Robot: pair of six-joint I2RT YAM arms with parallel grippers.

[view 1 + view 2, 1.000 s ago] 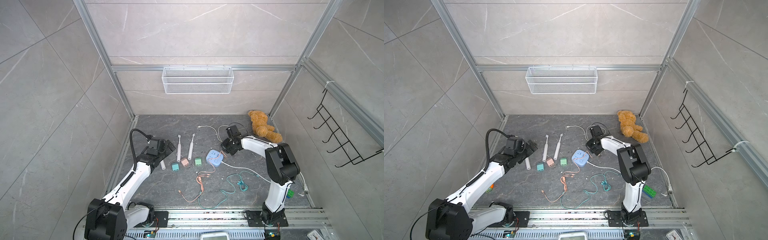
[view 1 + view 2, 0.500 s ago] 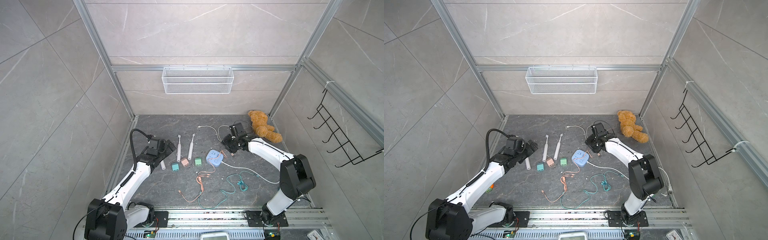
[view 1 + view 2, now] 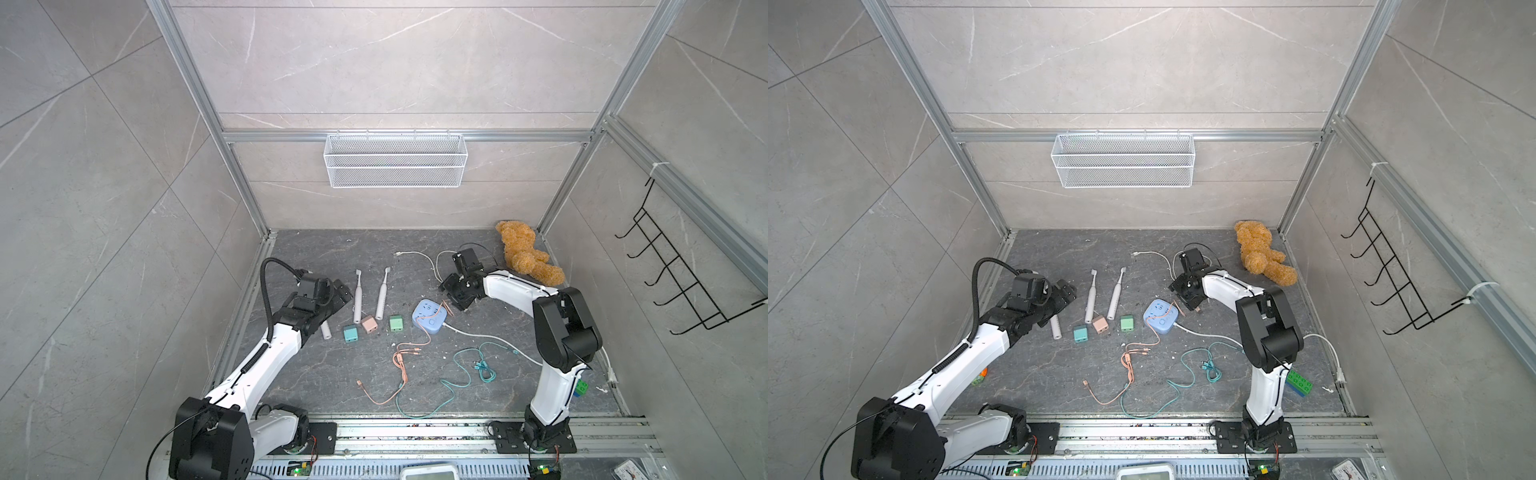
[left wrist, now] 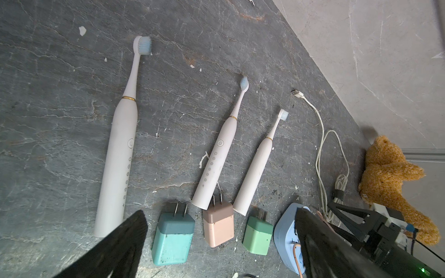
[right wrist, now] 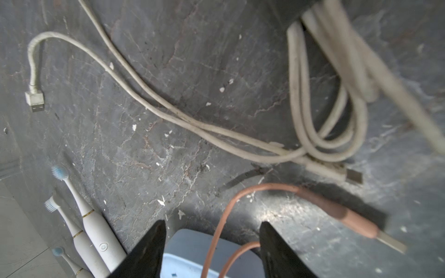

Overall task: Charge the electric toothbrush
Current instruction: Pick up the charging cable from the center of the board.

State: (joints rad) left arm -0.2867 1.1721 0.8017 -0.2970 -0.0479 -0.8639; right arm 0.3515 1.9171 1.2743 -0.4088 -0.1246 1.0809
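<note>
- Lying flat on the dark floor (image 3: 332, 257) are three white electric toothbrushes with a gold neck ring and pale blue bristles. Their heads point toward the back wall.
- They are the toothbrush by the left arm (image 4: 118, 163), the middle toothbrush (image 4: 216, 163) and the toothbrush nearest the power strip (image 4: 255, 173). In both top views the first is partly hidden under the left gripper.
- All three lie apart from the cables.
- A teal adapter (image 4: 173, 238), a pink adapter (image 4: 218, 226) and a green adapter (image 4: 256, 237) sit in a row just beside the handle ends, prongs toward the brushes.
- The blue power strip (image 3: 429, 316) is beside the green adapter, with the orange cable (image 5: 346, 216) draped over it. Cannot tell if it is plugged in; its USB plug lies loose on the floor.
- The left gripper (image 4: 219, 211) hangs over the adapter row with its jaws spread wide, holding nothing.
- The right gripper (image 5: 212, 223) is above the strip's far edge. Its jaws are parted; the orange cable runs under the gap, not pinched.
- The white cable (image 5: 295, 84) is half bundled near the right gripper, with one USB end stretched out.
- The teal cable (image 3: 484, 371) is coiled nearer the arm bases.
- A teddy bear (image 3: 521, 249) sits in the back corner, a wire basket (image 3: 395, 170) hangs on the wall, and a green block (image 3: 1298, 384) lies by the right arm.
</note>
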